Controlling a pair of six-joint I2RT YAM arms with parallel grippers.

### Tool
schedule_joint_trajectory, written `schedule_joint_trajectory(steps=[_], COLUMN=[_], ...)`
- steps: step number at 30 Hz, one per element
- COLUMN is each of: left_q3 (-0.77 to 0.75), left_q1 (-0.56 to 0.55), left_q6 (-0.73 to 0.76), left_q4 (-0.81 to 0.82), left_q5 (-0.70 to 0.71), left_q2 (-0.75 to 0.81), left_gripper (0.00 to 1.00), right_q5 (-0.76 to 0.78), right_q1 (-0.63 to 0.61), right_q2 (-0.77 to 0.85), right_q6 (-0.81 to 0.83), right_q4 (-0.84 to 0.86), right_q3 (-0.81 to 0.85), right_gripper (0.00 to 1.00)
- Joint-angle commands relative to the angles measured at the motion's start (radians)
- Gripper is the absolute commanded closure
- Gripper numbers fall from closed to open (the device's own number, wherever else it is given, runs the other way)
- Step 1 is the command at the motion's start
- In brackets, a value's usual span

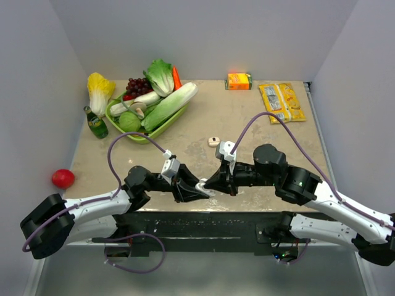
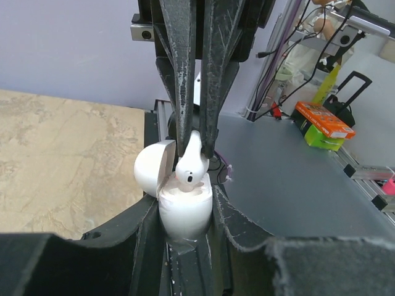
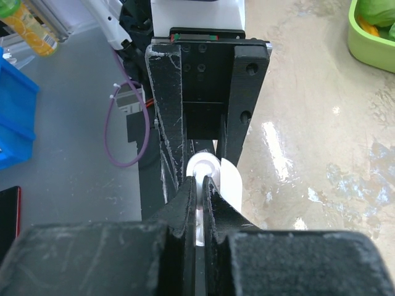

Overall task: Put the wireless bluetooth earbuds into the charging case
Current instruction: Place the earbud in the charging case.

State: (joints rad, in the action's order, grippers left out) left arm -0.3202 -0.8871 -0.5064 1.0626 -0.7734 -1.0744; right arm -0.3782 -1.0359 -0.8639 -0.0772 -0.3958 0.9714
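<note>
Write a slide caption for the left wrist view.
Left gripper grips the open charging case; right gripper holds an earbud at its opening.

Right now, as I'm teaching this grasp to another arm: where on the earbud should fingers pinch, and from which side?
Probably by the narrow end of the earbud, coming straight at the open mouth of the charging case, as the right gripper does. Pinched there, its rounded end faces the mouth, free to seat, while the left gripper clamps the case from opposite.
</note>
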Motion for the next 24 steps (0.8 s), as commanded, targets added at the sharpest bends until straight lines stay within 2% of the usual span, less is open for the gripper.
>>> schedule_joint_trajectory(steps=[1,17,18,19,22,24], left_q3=[-0.019,-0.043,-0.043,-0.042,-0.039,-0.028], left_q1=[-0.013,-0.016,-0.018,-0.016,-0.016,-0.016], left_q6=[-0.017,-0.006,-0.003,-0.001,0.008,0.009], left_q4=[0.08,0.08,0.077,0.073,0.062,0.063], left_q5=[-0.012,0.006,0.008,0.01,0.019,0.023], left_q2=[-0.004,-0.002,-0.001,-0.001,-0.001,-0.002], left_gripper=[1.0,1.0,1.0,1.0,1.0,1.0], right_q5=[0.022,0.004,0.01,0.018,0.073,0.123], right_q1=[-0.006,-0.026,-0.026,-0.026,-0.026,-0.026], right_q2=[0.0,-0.029,-0.027,-0.026,-0.001,0.02], right_q6=[0.019,0.011,0.008,0.001,-0.027,-0.051], right_q4=[0.043,0.044,0.043,0.043,0.057,0.08], right_q3=[0.024,-0.016,-0.013,-0.01,0.004,0.009], right_gripper=[1.0,1.0,0.98,0.79,0.57,0.52])
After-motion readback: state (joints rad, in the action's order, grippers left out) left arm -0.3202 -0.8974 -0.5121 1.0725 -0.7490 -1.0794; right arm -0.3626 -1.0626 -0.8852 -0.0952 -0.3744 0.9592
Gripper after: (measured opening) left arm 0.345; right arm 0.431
